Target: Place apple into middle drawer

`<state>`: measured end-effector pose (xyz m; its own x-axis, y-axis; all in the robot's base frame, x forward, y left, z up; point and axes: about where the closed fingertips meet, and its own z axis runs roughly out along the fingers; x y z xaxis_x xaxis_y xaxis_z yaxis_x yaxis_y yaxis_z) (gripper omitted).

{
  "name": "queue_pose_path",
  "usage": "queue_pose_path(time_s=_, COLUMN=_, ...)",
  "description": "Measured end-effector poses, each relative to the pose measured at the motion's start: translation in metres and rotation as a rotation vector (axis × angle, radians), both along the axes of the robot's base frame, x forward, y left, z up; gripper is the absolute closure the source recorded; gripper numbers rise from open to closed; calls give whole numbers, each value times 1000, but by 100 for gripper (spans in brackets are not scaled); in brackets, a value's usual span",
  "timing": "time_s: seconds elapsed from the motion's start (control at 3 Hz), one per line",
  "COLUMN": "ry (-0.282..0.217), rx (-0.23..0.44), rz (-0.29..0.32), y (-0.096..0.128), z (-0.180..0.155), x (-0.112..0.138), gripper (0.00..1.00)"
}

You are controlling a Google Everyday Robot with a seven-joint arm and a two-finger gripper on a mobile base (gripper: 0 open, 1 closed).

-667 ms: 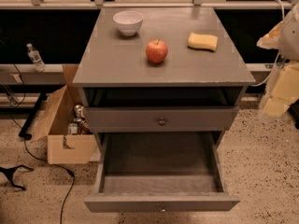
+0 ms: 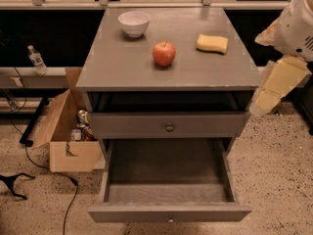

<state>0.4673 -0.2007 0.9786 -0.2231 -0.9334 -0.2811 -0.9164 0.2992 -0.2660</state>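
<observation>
The cabinet is seen unmoved from a moment ago, and the middle drawer is already pulled fully out, with nothing visible in it. It lies low and to the left of the gripper. The upper drawer is kept closed, level with the gripper's tip and just to its left.

The one change is at the right edge of the view. The gripper has been brought inward from the frame's border and now hangs beside the cabinet's right front corner, near it but apart from it. It is spread fully open, and nothing is seen held in it.

On the top, the white bowl is found far to the gripper's left and farthest back. The yellow sponge is the object nearest to it. The apple is left untouched at mid-top, up and to the left of the gripper and well apart from it.

An approach is judged to have begun. The grasp and the transfer into the drawer are not yet done.
</observation>
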Motion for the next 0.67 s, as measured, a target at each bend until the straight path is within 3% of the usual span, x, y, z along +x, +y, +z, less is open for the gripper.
queue_pose_path(time_s=0.33, ry=-23, rx=110, rz=-53, y=21, z=-6, x=46, gripper=0)
queue_pose_path(time_s=0.67, ry=-61, rx=232, rz=-216, y=51, z=-10, x=99, gripper=0)
